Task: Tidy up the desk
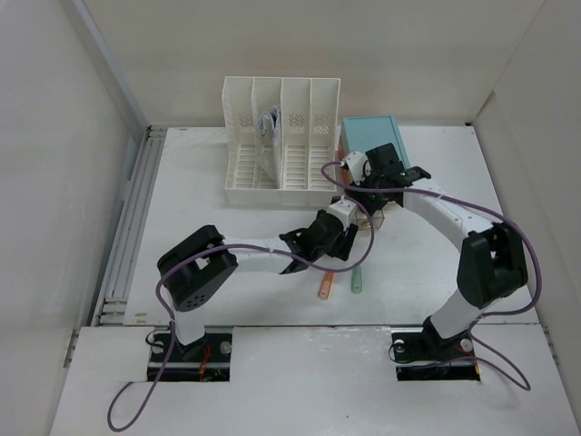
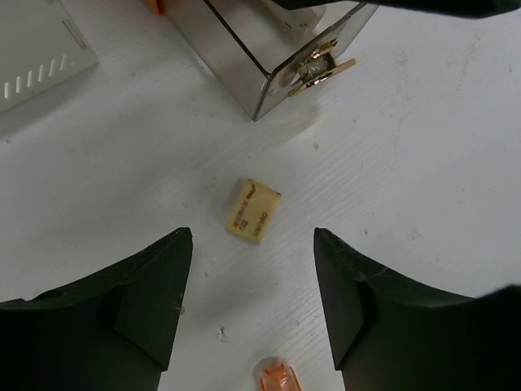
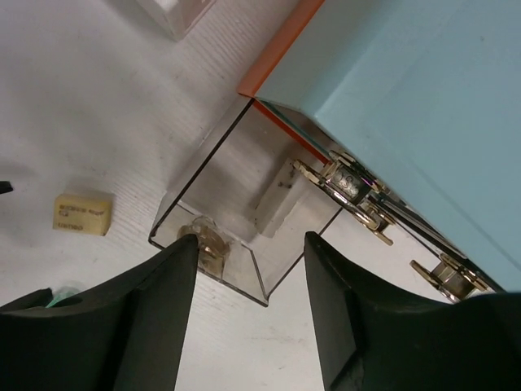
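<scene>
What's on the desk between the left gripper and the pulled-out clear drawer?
One yellowish eraser on the desk, touching neither the left gripper nor the drawer; left wrist view.

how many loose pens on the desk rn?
2. An orange pen and a green pen lie side by side on the desk, near its front centre. Others may be hidden from view.

A translucent orange piece (image 2: 277,378) is cut off at the left wrist view's bottom edge, print on the small cream rectangular eraser (image 2: 252,210) is unreadable, and overhead the arms largely hide the clear plastic drawer (image 3: 232,269) toward the far edge of the white matte desk (image 1: 209,218).
</scene>
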Controlling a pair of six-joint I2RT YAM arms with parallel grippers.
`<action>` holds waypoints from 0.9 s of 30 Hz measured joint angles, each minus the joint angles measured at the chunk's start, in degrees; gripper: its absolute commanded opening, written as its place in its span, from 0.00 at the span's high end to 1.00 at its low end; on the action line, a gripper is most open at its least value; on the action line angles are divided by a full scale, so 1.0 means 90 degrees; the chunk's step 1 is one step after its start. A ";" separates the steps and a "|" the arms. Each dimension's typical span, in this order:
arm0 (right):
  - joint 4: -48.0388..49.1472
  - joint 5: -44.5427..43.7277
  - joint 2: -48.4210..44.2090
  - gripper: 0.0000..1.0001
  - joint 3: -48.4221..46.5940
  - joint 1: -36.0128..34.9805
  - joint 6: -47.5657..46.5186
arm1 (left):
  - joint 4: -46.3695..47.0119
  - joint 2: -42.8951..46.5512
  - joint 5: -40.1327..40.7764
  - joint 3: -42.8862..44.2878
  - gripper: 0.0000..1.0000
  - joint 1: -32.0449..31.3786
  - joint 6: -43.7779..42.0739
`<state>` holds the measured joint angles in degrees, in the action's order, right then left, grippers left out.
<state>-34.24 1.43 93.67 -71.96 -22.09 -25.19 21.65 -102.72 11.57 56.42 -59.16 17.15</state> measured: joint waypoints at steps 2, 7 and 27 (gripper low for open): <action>-0.0002 0.0044 -0.0061 0.39 0.0000 0.0002 0.0017 | 0.0002 -0.0068 -0.0049 0.0017 0.41 0.0010 -0.0083; -0.0017 0.0352 -0.0512 0.39 -0.0061 0.0160 0.0073 | 0.0019 -0.0359 -0.0119 0.0262 0.44 0.0092 -0.0321; -0.0002 0.1209 -0.1639 0.39 -0.0204 0.1132 0.0233 | -0.0214 -0.1115 -0.0517 0.0816 0.81 0.0236 -0.0704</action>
<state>-34.26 12.32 78.91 -73.80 -11.90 -23.09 19.73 -112.75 6.92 63.77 -57.04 10.81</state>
